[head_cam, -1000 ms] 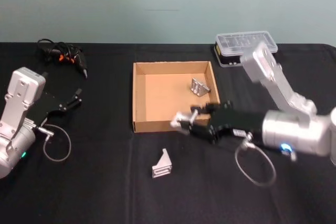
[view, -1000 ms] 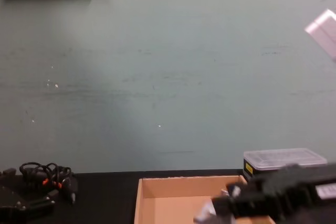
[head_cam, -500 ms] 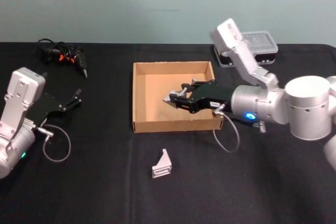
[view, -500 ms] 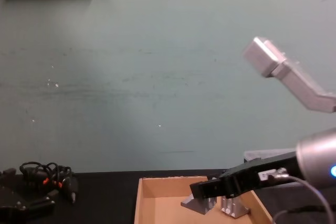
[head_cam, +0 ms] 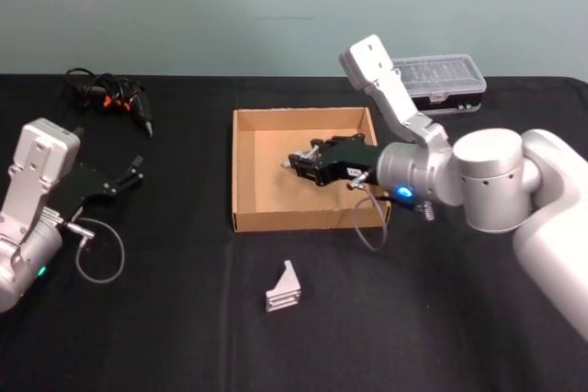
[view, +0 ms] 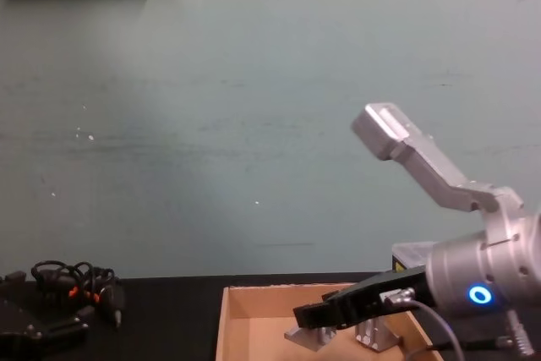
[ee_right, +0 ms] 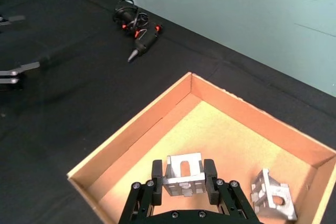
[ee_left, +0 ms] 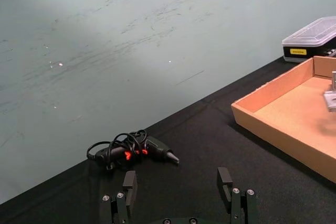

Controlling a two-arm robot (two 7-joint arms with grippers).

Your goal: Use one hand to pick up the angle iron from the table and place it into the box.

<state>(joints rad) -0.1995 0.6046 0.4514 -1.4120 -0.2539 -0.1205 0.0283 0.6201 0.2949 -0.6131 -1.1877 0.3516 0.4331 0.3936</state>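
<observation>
My right pincer (head_cam: 296, 164) is closed on an angle iron (ee_right: 184, 167), one finger on each side of it. The piece hangs inside the walls of the box (head_cam: 241, 172), over the middle of the floor, near a second angle iron (ee_right: 273, 200) that lies at the far right corner. I cannot tell if it touches the cardboard. I judge that only a short descent and a release remain. The right arm reaches in from the right, forearm almost level. A third angle iron (head_cam: 285, 288) waits on the bench (head_cam: 184, 319) before the box. My left pincer (ee_left: 178, 192) is parked wide at the left.
</observation>
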